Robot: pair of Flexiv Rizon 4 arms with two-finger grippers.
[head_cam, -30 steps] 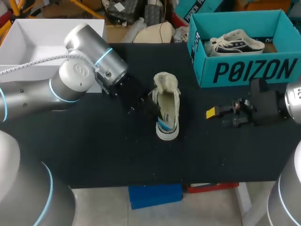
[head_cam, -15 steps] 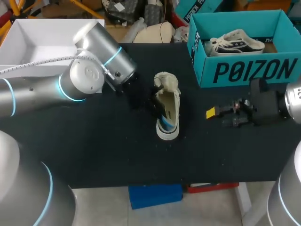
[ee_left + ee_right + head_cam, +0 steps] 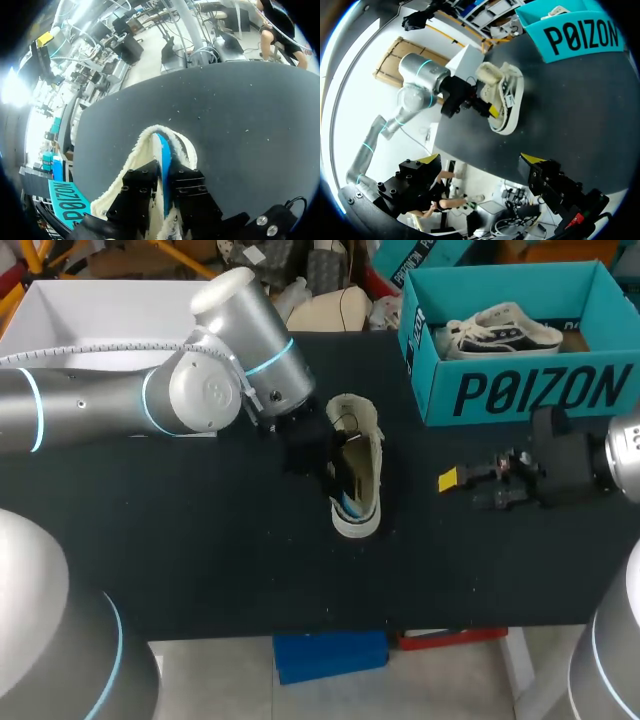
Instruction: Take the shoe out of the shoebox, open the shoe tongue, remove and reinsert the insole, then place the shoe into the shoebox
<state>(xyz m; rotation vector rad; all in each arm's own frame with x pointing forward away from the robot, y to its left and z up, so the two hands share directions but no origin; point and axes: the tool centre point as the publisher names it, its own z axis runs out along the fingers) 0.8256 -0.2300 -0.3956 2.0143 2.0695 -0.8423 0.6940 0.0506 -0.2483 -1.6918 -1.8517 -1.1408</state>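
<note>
A cream shoe (image 3: 362, 490) lies on the black table with its opening up and its heel toward the front edge. Its blue insole (image 3: 345, 506) shows inside. My left gripper (image 3: 335, 468) reaches down into the shoe's opening from the left. In the left wrist view the black fingers (image 3: 141, 182) stand close together on either side of the blue insole (image 3: 163, 152), which rises on edge between them inside the shoe (image 3: 142, 147). My right gripper (image 3: 447, 480) rests to the right of the shoe, open and empty (image 3: 480, 159). The teal shoebox (image 3: 520, 390) stands at the back right.
A second light shoe (image 3: 500, 330) lies inside the teal shoebox. A white open box (image 3: 90, 320) sits at the back left, behind my left arm. Bare black table stretches in front of the shoe and between it and the right gripper.
My left arm has swung right and toward the back, and its gripper has gone a little lower in the shoe's opening. The right arm has kept still.
</note>
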